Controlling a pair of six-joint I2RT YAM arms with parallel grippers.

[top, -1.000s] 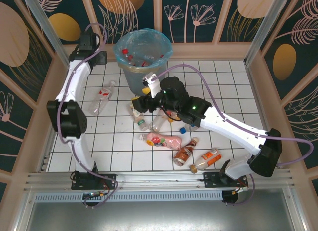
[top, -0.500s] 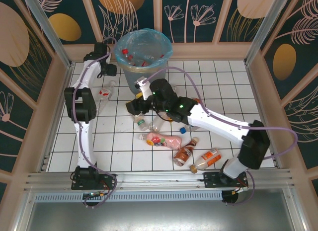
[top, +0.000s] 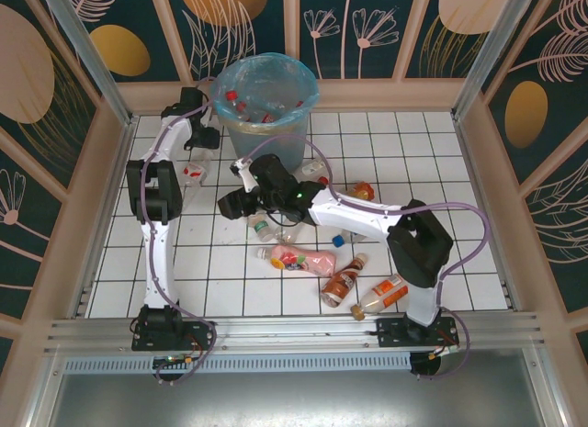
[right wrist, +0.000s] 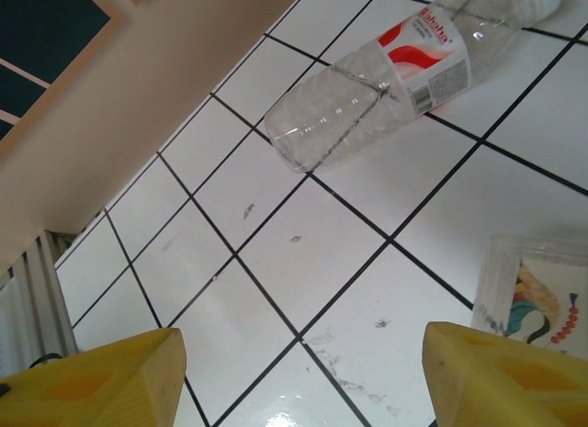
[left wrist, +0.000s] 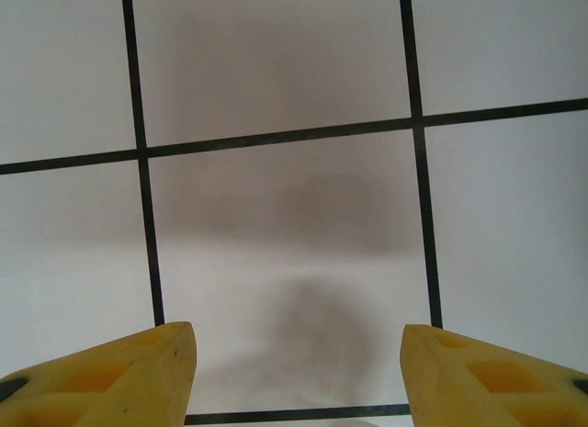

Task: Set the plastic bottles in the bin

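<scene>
The clear bottle with the red label (right wrist: 386, 83) lies on its side on the white tiled tabletop (right wrist: 276, 262), in the upper right of the right wrist view. We think it is empty, so it should be very light. Its thin sides will squash if we squeeze hard. It is smooth and round, so it can roll or slip away. We think the best place to hold it is across the middle, by the label, not at the thin neck.

More plastic bottles (top: 266, 227) lie in the middle of the top view. Below them are a pink bottle (top: 308, 260), a brown bottle (top: 344, 282) and an orange bottle (top: 384, 294). We cannot tell if these have drink inside. If they do, they will be heavier.

The bin (top: 250, 150) stands at the top middle, with some bottles in it already.

The right end effector (right wrist: 299, 381) is open and holds nothing. It hangs over the tiles near the clear bottle. The left end effector (left wrist: 299, 376) is open too, over bare tile.
</scene>
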